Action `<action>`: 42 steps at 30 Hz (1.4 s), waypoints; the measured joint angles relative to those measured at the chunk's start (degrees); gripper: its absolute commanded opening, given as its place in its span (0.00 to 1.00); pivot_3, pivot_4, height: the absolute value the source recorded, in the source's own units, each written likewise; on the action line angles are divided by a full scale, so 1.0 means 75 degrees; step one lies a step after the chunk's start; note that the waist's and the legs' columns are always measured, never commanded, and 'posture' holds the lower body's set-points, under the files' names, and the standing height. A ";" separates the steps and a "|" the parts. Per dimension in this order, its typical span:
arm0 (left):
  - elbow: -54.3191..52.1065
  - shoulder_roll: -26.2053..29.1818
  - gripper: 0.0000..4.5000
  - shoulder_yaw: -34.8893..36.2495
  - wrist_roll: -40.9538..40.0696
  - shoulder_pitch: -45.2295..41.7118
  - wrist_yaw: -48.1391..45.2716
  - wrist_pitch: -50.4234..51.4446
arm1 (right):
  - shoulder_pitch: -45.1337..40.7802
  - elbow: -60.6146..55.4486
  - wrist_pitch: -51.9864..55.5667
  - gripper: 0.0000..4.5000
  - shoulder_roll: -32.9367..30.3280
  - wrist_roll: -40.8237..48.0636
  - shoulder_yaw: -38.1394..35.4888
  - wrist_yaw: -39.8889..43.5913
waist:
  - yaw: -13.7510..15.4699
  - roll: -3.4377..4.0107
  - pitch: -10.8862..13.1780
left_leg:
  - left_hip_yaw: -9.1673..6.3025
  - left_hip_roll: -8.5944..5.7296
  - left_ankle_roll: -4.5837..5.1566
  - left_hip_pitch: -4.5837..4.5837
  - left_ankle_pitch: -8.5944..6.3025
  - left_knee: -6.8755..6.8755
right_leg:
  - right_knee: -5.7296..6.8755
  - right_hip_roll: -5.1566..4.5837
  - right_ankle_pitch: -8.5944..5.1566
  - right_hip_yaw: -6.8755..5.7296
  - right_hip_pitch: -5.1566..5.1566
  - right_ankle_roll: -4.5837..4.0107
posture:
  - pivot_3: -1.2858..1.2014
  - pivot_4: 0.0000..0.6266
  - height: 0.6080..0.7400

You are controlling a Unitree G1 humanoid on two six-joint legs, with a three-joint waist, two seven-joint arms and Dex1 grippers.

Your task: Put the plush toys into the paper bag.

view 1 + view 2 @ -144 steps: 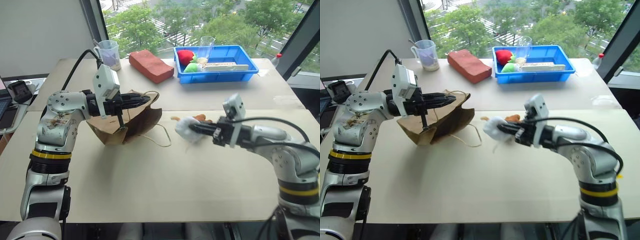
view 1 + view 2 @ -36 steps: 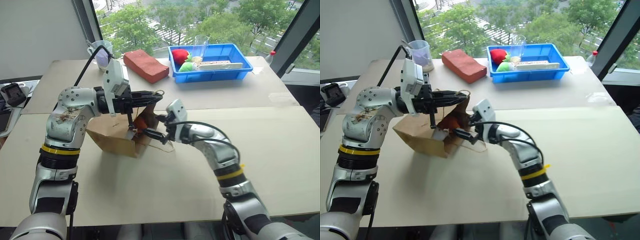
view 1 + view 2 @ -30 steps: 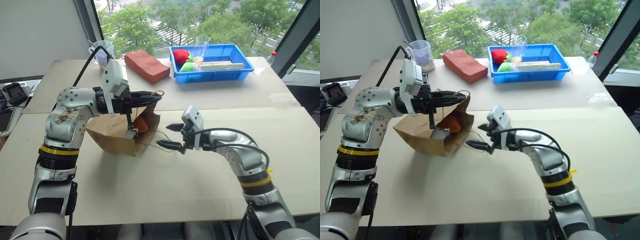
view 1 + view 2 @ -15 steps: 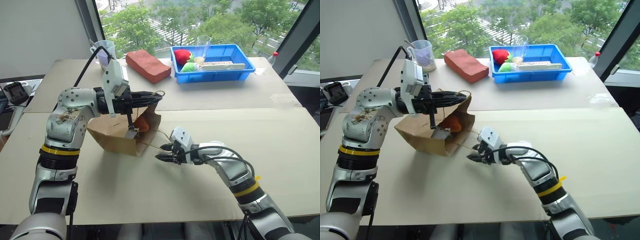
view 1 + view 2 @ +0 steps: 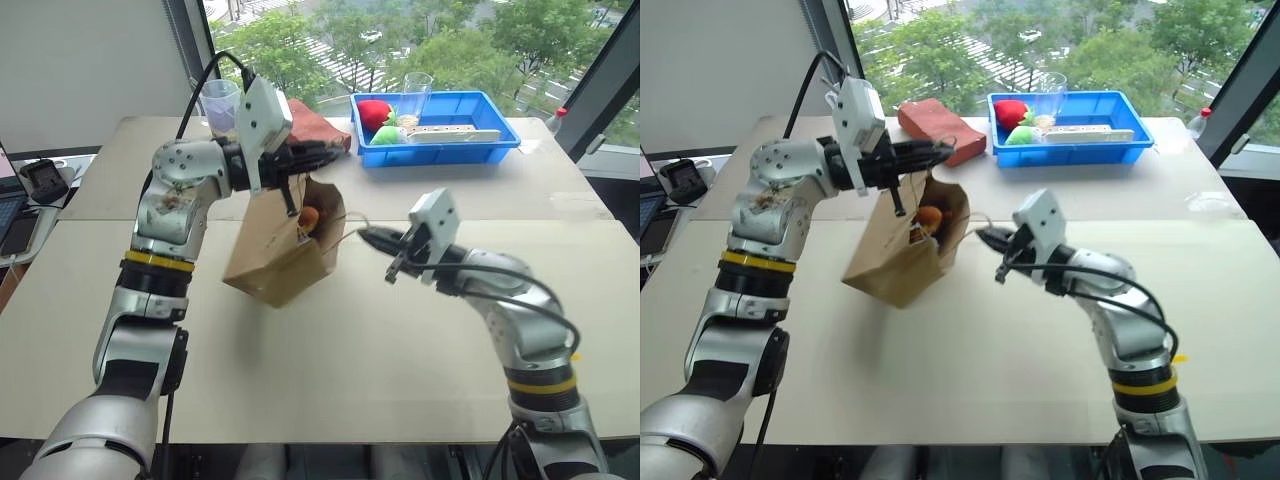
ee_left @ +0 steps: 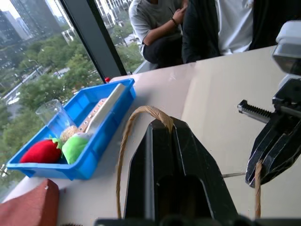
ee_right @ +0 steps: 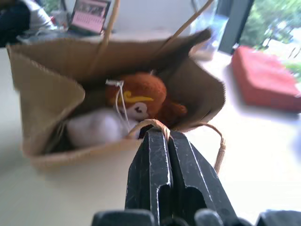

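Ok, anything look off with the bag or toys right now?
The paper bag hangs tilted, a handle in each gripper. Both plush toys sit inside: orange one, white one. Nothing spilled.

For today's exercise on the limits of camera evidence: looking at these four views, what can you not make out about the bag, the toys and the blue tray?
- Paper bag: its underside; head views cannot tell whether it touches the table.
- White plush toy: face and ears, buried behind the bag's front wall, right wrist view.
- Orange plush toy: its limbs, below the bag's rim.
- Blue tray: small items are too small to name.
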 measured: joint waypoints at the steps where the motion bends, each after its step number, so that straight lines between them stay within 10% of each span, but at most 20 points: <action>1: 0.0399 -0.0118 0.00 0.0007 0.0020 -0.0169 0.0011 -0.0181 | -0.0076 -0.0307 0.0242 0.01 -0.0101 0.0194 -0.0132 -0.0057 | -0.0006 0.0000 0.0000 | -0.0001 0.0000 0.0005 0.0000 -0.0003 -0.0003 | -0.0001 0.0000 0.0000 0.0000 -0.0001 0.0000 | 0.52 0.24 1.00; 14: 0.3379 -0.0899 0.00 0.0386 -0.0055 -0.1431 -0.1577 -0.1365 | -0.1107 -0.2006 0.2677 0.01 -0.1425 0.1694 -0.0128 -0.0385 | -0.0040 -0.0001 0.0001 | -0.0003 -0.0004 0.0034 -0.0011 -0.0019 0.0001 | -0.0039 0.0000 0.0000 0.0000 0.0006 0.0001 | 0.52 0.24 1.00; 35: 0.0918 0.0399 0.00 0.0367 0.0264 0.0593 -0.1681 0.0003 | -0.2938 0.1931 0.0234 0.01 0.1061 -0.0378 0.2437 -0.0472 | -0.0414 0.0003 0.0001 | -0.0021 -0.0005 0.0006 -0.0001 -0.0002 -0.0004 | 0.0016 0.0000 -0.0004 -0.0010 -0.0025 0.0007 | 0.52 0.24 1.00; 37: 0.0009 0.0539 0.13 0.0485 0.0191 0.1075 -0.1294 0.0589 | -0.2908 0.1998 0.0093 0.00 0.1039 -0.0491 0.2534 -0.0303 | -0.0425 0.0003 0.0002 | -0.0021 -0.0004 0.0011 0.0002 -0.0005 -0.0004 | 0.0022 0.0000 -0.0004 -0.0009 -0.0025 0.0007 | 0.52 0.24 1.00; 42: -0.1812 0.1094 0.59 0.0916 -0.0388 0.1855 -0.0750 0.1900 | -0.2829 0.2050 0.0010 0.35 0.0713 -0.0457 0.2490 0.0239 | -0.0405 0.0004 0.0003 | -0.0026 -0.0004 0.0031 0.0003 -0.0016 -0.0002 | 0.0026 0.0000 -0.0004 -0.0010 -0.0023 0.0007 | 0.52 0.24 1.00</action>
